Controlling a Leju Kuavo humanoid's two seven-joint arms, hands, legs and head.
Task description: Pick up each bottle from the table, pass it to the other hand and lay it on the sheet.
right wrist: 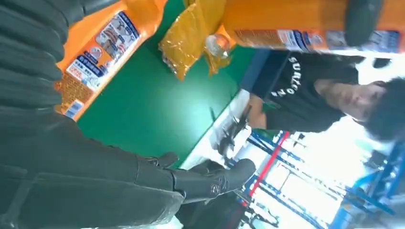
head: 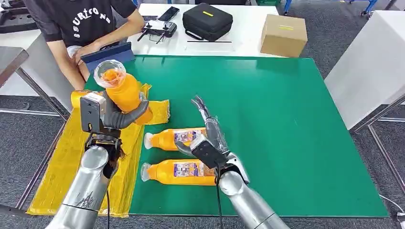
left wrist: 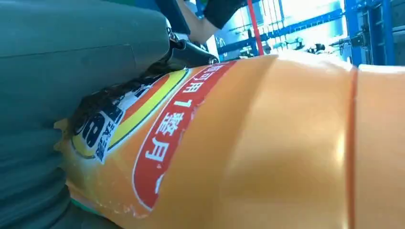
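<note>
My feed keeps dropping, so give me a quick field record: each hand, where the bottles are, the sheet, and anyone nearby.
left hand: grips an orange bottle, raised above the yellow sheet, clear cap pointing up
right hand: holds nothing, fingers spread, over the green mat
bottles on mat: two lying on their sides, far bottle beside the right hand, near bottle in front of it
bottle on sheet: one, mostly hidden behind the left hand
person: at the table's far left corner

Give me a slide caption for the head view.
Left robot hand holds an orange bottle over the yellow sheet; right robot hand open above two bottles lying on the green mat.
</note>
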